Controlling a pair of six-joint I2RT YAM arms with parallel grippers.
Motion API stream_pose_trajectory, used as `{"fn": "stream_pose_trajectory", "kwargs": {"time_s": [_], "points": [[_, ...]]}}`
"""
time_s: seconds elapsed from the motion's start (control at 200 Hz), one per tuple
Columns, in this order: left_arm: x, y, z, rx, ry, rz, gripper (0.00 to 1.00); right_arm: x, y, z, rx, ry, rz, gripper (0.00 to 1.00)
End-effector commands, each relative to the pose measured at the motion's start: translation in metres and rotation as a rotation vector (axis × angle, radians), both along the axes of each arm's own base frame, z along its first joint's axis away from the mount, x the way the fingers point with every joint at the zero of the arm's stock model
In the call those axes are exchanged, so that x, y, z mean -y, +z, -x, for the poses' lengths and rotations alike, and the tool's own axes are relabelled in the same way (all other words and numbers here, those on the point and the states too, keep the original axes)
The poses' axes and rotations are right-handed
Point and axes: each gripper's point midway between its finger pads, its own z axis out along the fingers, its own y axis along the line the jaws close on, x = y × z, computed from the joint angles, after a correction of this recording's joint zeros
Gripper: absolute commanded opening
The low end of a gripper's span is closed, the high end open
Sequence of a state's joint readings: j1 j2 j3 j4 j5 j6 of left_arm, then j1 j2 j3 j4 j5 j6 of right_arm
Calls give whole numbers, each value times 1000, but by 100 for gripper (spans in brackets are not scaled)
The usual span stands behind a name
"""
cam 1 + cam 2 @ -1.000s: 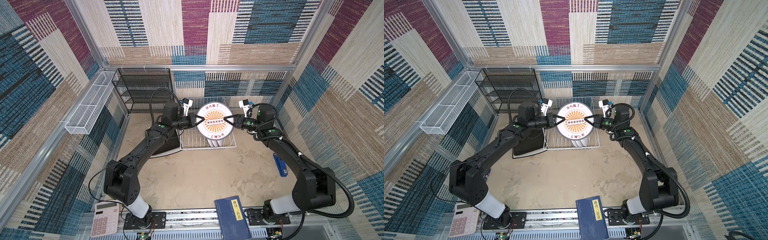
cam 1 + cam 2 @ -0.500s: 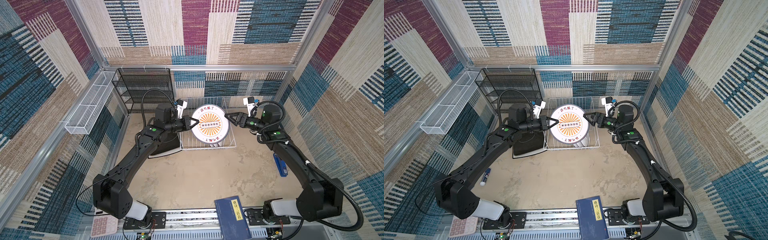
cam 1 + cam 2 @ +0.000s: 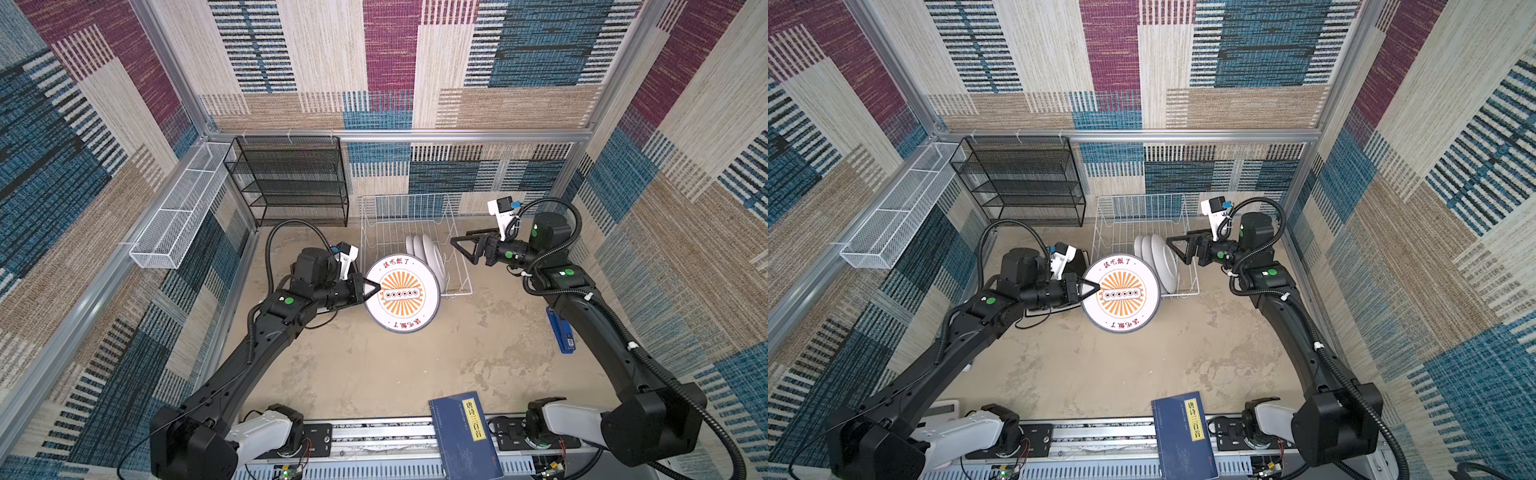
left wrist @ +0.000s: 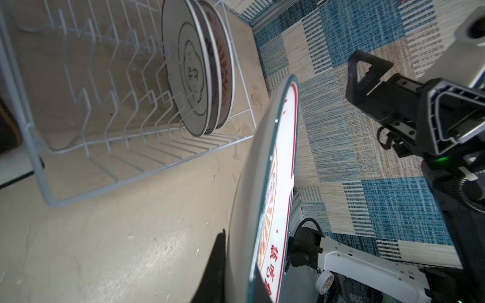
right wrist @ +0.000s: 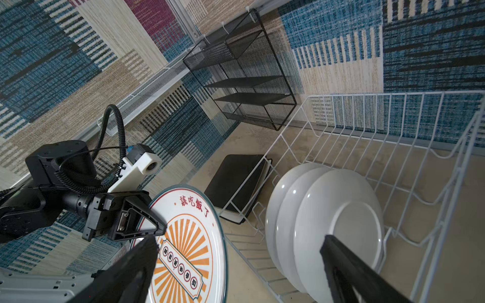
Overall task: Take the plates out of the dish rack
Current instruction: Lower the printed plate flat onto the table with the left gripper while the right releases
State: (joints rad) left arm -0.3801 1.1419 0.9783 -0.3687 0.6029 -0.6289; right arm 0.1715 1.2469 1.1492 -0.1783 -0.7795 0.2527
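Left gripper (image 3: 376, 287) clamped on left rim of sunburst plate (image 3: 405, 297). Plate was over dish rack (image 3: 415, 216) a second ago, now at rack's front-left corner. Face toward top camera, printed strip runs left-right. Right gripper (image 3: 465, 248) has let go: jaws wide, empty.

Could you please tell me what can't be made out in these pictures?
- Rack plates: fronts face away in both top views and the right wrist view; prints unreadable.
- Black rectangular object: left arm mostly covers it in both top views; what lies beneath is unclear.
- Left gripper: finger behind the sunburst plate is hidden in both top views.
- Blue item by right arm: too small to identify.
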Motion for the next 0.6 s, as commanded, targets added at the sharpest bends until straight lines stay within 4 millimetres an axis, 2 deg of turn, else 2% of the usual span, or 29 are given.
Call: {"fn": "stream_pose_trajectory", "kwargs": {"time_s": [0.0,0.175,0.341,0.596], "points": [[-14,-22,11,-31,46,-47,0,-5,-12,15,64,33,97,99],[-26,-61,35,-113,72,-73,0,-25,-29,45,178,107,200,99],[-30,-93,52,-186,86,-62,0,-39,-48,62,197,168,245,99],[-35,-134,65,-252,92,-75,0,-40,-69,63,168,157,329,99]]}}
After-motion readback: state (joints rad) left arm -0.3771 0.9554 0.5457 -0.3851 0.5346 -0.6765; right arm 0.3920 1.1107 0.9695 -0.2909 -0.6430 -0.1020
